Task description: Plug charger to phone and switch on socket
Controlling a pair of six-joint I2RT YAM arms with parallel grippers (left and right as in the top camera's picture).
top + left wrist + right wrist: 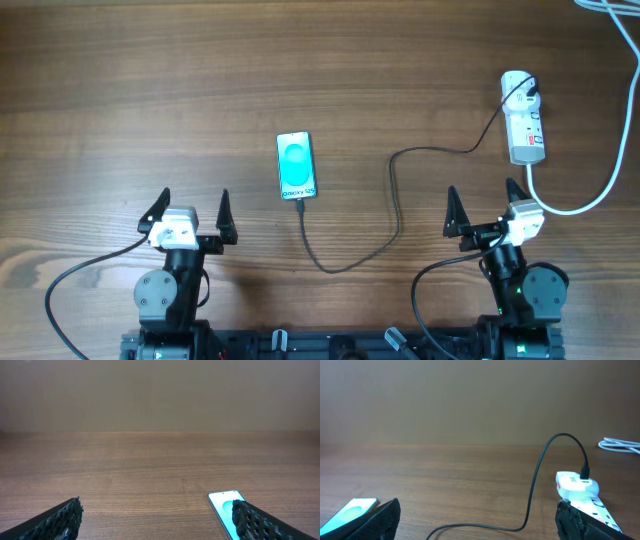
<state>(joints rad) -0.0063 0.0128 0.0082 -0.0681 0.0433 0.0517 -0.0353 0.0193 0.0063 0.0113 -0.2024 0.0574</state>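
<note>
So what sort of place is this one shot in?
Probably an indoor robot test bench, not a home: a wooden table with a plain wall behind, the left hand and right hand open at its near edge, and a phone, charger cable and power strip laid out.

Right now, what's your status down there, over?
Left gripper and right gripper open, empty. Charger runs from socket to phone bottom edge. White cord loops near right gripper.
</note>
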